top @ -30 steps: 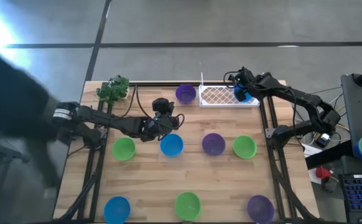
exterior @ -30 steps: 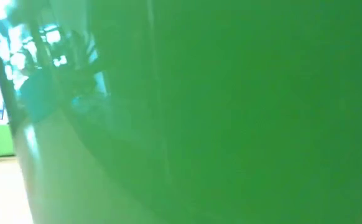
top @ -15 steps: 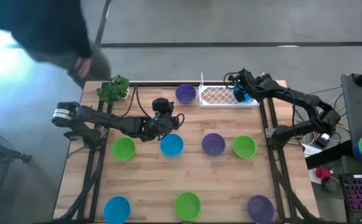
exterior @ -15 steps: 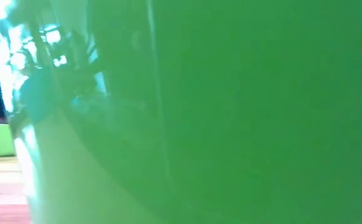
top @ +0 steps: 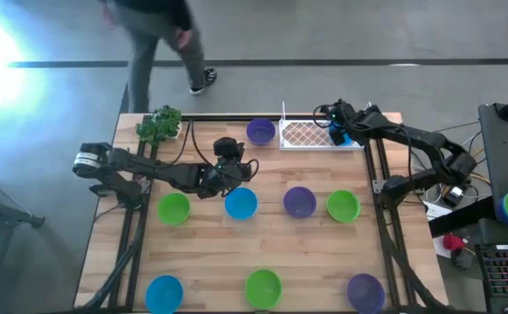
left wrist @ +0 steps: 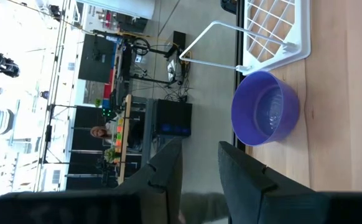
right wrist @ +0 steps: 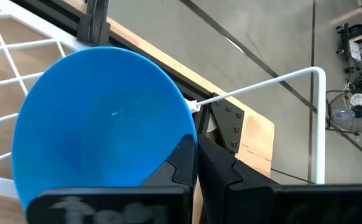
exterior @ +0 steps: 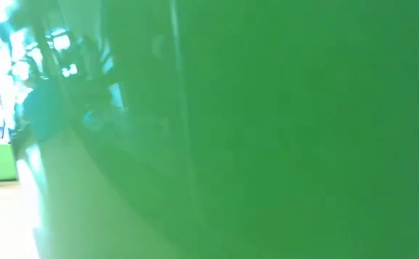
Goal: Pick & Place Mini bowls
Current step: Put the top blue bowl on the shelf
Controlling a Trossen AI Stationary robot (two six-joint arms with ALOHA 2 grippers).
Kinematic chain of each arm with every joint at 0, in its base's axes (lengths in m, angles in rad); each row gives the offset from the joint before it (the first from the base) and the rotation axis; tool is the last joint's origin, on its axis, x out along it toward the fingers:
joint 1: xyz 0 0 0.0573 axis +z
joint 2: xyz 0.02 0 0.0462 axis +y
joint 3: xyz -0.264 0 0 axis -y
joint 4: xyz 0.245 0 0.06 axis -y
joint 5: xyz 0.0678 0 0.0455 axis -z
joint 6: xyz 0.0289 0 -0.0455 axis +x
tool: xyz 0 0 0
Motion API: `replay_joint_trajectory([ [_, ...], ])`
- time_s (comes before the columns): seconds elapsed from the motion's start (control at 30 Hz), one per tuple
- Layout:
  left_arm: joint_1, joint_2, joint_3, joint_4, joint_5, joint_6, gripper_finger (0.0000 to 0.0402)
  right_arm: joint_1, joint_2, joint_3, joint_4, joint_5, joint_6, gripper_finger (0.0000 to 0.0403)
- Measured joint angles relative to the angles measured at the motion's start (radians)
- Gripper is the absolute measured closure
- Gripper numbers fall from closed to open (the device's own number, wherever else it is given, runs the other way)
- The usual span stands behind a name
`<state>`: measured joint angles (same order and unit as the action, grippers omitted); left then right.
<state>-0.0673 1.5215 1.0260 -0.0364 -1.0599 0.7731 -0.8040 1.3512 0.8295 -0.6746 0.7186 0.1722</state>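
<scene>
**Blue bowl pinched over the white wire rack**

Blue plastic sits in the right gripper [top: 338, 133] in our high view: a blue bowl [top: 340, 136] held at the far right end of the white wire rack [top: 306, 134], at the table's far edge. A purple bowl [top: 260, 131] stands just beside the rack's other end. In the middle row we see a green bowl [top: 174, 208], a second blue bowl [top: 241, 203], a second purple bowl [top: 299, 201] and a second green bowl [top: 343, 205]; along the near edge, a third blue bowl [top: 164, 292], a third green bowl [top: 264, 287] and a third purple bowl [top: 365, 290]. The left gripper [top: 229, 150] hangs above the wooden table [top: 210, 253], between the far purple bowl and the middle blue one, touching neither. A leafy toy plant [top: 159, 125] stands at the far left corner, and a person [top: 161, 35] walks on the floor beyond.

Our low view gives us none of this: one green bowl wall [exterior: 267, 129] fills it, blocking everything but a sliver of the room.

The left wrist view shows what the overhead view cannot, the left fingers [left wrist: 168, 165] standing apart with nothing between them, the far purple bowl [left wrist: 265, 116] well ahead beside the rack corner [left wrist: 274, 34].

In the right wrist view we see the right fingers [right wrist: 184, 162] closed together on the rim of the blue bowl [right wrist: 100, 124], which is tilted over the rack's wires [right wrist: 19, 37].
</scene>
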Motion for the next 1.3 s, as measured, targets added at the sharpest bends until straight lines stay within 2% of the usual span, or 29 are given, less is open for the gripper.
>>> replay_joint_trajectory([
  [1.03, 0.000, 0.000, 0.000, 0.000, 0.000, 0.000, 0.0299, -0.001, 0.020, 0.000, 0.002, 0.017, 0.003, 0.0394],
  [1.3, 0.000, 0.000, 0.000, 0.000, 0.000, 0.000, 0.0299, -0.002, 0.020, 0.000, 0.002, 0.014, 0.008, 0.0347],
])
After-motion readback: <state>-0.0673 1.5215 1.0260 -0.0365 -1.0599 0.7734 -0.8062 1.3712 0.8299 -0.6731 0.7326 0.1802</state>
